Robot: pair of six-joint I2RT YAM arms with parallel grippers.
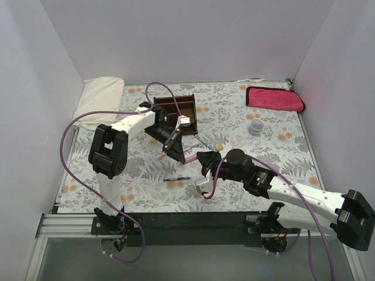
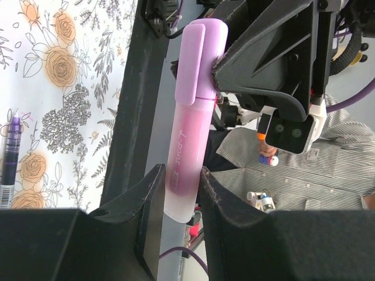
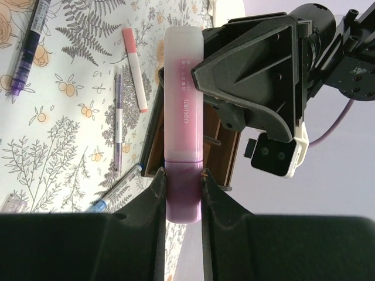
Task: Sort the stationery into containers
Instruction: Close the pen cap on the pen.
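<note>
Finding: one pink highlighter (image 1: 191,158) is held off the table by both arms at once, at centre frame in the top view.

Left gripper (image 2: 179,175): clamped on the clear barrel end.

Right gripper (image 3: 183,178): clamped on the lilac cap end.

Axis: the highlighter's long axis runs straight from one gripper to the other, so each wrist view looks along it at the opposite gripper.

Organizer (image 1: 176,108): lies up and left of the held highlighter, just behind the left gripper and clearly nearer the left arm.

Other pens (image 3: 117,111): loose on the table (image 1: 263,152).

Assessment: the next move turns on one grip letting go. The left arm appears better placed to carry the highlighter to the organizer.
</note>
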